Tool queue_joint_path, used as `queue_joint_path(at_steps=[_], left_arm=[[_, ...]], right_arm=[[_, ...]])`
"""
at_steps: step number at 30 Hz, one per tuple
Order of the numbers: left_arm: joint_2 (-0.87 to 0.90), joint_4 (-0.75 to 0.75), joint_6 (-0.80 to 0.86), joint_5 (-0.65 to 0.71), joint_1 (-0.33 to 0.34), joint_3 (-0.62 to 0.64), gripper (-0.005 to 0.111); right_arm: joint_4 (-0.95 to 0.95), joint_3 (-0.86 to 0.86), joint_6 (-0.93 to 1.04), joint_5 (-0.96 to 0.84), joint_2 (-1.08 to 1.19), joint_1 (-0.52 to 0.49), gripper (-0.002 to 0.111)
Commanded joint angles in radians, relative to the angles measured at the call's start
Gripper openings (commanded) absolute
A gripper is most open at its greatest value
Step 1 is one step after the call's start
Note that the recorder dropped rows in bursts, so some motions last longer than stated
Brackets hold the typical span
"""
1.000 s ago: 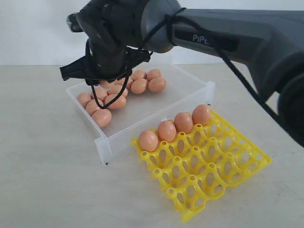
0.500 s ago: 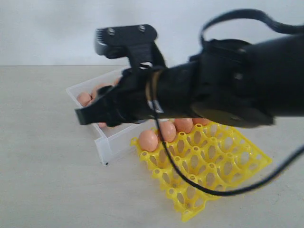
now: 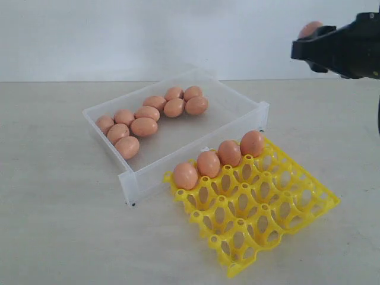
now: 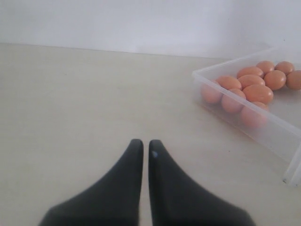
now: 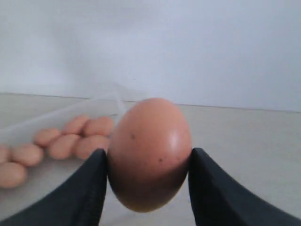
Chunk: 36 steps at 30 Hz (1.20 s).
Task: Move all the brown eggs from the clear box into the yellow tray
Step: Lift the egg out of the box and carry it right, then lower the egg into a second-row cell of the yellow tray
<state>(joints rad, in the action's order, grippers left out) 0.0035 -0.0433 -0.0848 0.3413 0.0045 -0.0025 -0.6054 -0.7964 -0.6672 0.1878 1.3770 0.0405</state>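
Several brown eggs lie in the clear box at the centre-left of the exterior view. A row of them fills the back cups of the yellow tray, which stands in front of the box to the right. My right gripper is shut on one speckled brown egg; it hangs high at the upper right, where the egg peeks above the black gripper. My left gripper is shut and empty over bare table, left of the box.
The beige table spreads around box and tray, with a white wall behind. The tray's front rows of cups hold nothing.
My right arm has swung from over the box across the view to the upper right, carrying an egg. One egg fewer lies in the box.
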Motion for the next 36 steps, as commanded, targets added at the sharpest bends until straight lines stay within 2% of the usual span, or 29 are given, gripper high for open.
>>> queue_joint_path(at_steps=[1, 4, 8, 11, 16, 18, 20, 23, 26, 28, 30, 32, 36], left_arm=[[-0.003, 0.003, -0.001, -0.004, 0.003, 0.003, 0.004], [-0.003, 0.003, -0.001, -0.004, 0.003, 0.003, 0.004], [-0.003, 0.003, -0.001, -0.004, 0.003, 0.003, 0.004], [-0.003, 0.003, -0.001, -0.004, 0.003, 0.003, 0.004], [-0.003, 0.003, -0.001, -0.004, 0.003, 0.003, 0.004], [-0.003, 0.003, -0.001, -0.004, 0.003, 0.003, 0.004], [-0.003, 0.003, -0.001, -0.004, 0.003, 0.003, 0.004], [-0.003, 0.003, -0.001, -0.004, 0.003, 0.003, 0.004], [-0.003, 0.003, -0.001, -0.004, 0.003, 0.003, 0.004], [-0.003, 0.003, -0.001, -0.004, 0.003, 0.003, 0.004], [-0.003, 0.003, -0.001, -0.004, 0.003, 0.003, 0.004], [-0.003, 0.003, -0.001, -0.004, 0.003, 0.003, 0.004], [-0.003, 0.003, -0.001, -0.004, 0.003, 0.003, 0.004]], right_arm=[[-0.001, 0.005, 0.402, -0.019, 0.103, -0.144, 0.000], [0.039, -0.005, 0.459, -0.153, 0.164, -0.204, 0.000], [0.291, -0.096, 0.289, -0.368, 0.238, -0.282, 0.000], [0.313, -0.136, 0.300, -0.334, 0.250, -0.292, 0.000], [0.452, -0.183, 0.167, -0.086, 0.252, -0.292, 0.000], [0.539, -0.183, 0.061, 0.085, 0.257, -0.292, 0.000], [0.627, -0.183, -0.099, 0.247, 0.270, -0.292, 0.000], [0.721, -0.183, -0.361, 0.588, 0.313, -0.292, 0.000], [0.728, -0.183, -0.629, 0.879, 0.373, -0.292, 0.000], [0.639, -0.183, -0.753, 1.014, 0.409, -0.292, 0.000], [0.450, -0.183, -0.800, 1.033, 0.439, -0.292, 0.000], [0.218, -0.186, -0.827, 1.033, 0.453, -0.292, 0.000], [-0.361, -0.238, -0.741, 1.033, 0.461, -0.287, 0.000]])
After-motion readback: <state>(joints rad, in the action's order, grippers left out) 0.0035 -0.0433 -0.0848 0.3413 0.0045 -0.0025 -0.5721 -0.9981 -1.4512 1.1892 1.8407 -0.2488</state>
